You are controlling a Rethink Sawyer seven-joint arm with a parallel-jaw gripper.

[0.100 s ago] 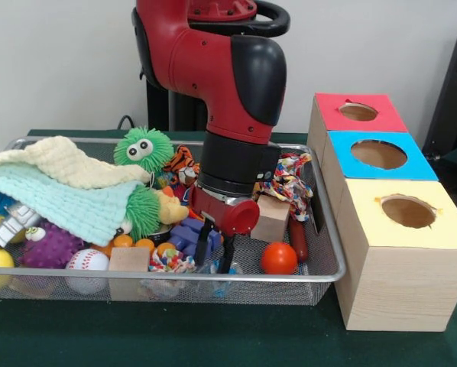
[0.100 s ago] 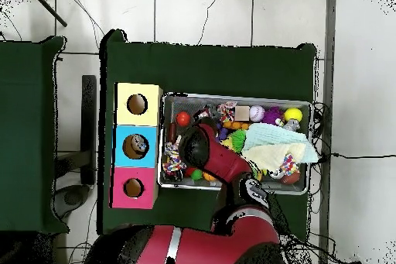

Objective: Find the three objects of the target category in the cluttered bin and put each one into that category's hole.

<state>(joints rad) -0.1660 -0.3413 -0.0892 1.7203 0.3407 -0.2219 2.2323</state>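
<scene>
End effector point(image 1: 215, 252) tips sink into bin point(image 1: 332, 264) clutter, grasp seemingly unclear.

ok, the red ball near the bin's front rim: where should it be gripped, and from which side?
Take the red ball across its middle, coming straight down. It's round, so any width works, and it sits clear on the mesh. Close the fingers along the rim line: the bin rim runs just in front and the wooden block just behind.

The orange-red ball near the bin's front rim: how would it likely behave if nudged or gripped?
The orange-red ball looks smooth and round, so a nudge would probably send it rolling across the wire bin. It sits clear of the clutter, so little would stop it. Its glossy surface may slip from narrow jaws.
</scene>
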